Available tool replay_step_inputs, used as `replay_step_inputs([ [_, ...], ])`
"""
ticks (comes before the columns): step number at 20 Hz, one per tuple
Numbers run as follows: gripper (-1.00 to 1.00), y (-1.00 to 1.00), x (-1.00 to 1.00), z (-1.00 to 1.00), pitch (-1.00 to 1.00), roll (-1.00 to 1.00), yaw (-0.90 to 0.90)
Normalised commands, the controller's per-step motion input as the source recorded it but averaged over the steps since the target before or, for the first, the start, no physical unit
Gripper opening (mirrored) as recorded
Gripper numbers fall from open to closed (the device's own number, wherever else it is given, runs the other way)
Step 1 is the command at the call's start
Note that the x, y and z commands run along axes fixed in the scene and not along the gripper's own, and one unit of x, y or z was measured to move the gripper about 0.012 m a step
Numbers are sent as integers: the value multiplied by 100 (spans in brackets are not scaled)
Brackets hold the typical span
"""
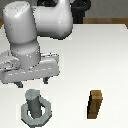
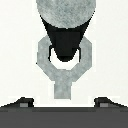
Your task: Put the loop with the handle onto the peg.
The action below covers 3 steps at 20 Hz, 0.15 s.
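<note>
Bent over from the exterior view's upper left, wrist angled downward. Gripper (image 1: pixel 33 82) pointing down at the table, fingers (image 1: pixel 46 79) parted and holding nothing (only the two fingertips (image 2: pixel 23 102) show in the wrist view).

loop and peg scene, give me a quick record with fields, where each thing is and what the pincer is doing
loop with the handle: lies flat on the table, around the base of the peg
peg: upright grey cylinder, standing through the loop's hole
handle: short stub, seen in the wrist view
pincer: open, holding nothing, just above the peg
brown block: upright, toward the exterior view's right of the peg, apart from it
table: white surface
task state: loop appears to be on the peg
</note>
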Motion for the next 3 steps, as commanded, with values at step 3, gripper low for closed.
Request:
replay_step_inputs([
  [3,100,0,0,0,0,0,0],
])
